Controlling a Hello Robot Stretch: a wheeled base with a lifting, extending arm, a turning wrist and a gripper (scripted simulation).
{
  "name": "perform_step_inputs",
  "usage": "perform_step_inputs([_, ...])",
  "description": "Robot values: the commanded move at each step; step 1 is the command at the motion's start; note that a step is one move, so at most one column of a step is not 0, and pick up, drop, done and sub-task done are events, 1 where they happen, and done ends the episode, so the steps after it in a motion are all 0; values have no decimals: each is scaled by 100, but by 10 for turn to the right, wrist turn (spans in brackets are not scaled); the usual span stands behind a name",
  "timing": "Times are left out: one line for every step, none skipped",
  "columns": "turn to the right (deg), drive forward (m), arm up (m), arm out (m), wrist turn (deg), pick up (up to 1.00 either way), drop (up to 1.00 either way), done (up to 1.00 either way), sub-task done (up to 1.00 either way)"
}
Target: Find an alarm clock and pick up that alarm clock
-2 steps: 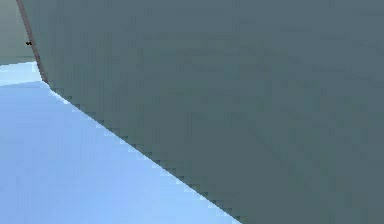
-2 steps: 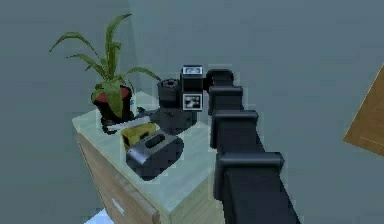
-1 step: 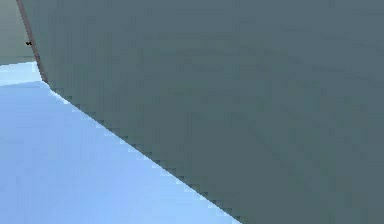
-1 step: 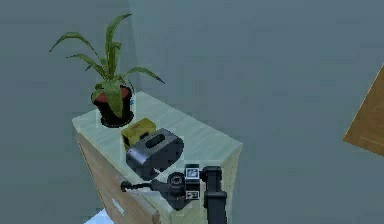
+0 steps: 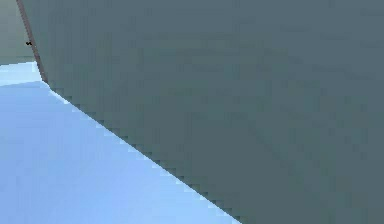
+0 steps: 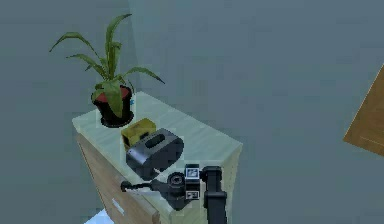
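Forward view: grey wall [image 5: 230, 90] close, covering the upper right; its base edge runs diagonally from upper left to bottom centre. Open blue floor [image 5: 60, 160] lower left. Arm side view: wooden cabinet [image 6: 205, 150] left of centre against the wall, with its front corner at the bottom edge. Potted plant [image 6: 105, 65] at the far end, then a yellow block [image 6: 138, 130], then a grey box [image 6: 155, 152]; can't tell which is the alarm clock. Hand [image 6: 135, 186] sits low centre, in front of the grey box; can't tell if it's gripping anything. Brown panel [image 6: 368, 120] at the right edge.
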Motion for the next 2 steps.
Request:
perform_step_inputs([0, 0, 10, 0, 0, 0, 0, 0, 0])
perform_step_inputs([0, 0, 0, 0, 0, 0, 0, 100, 0])
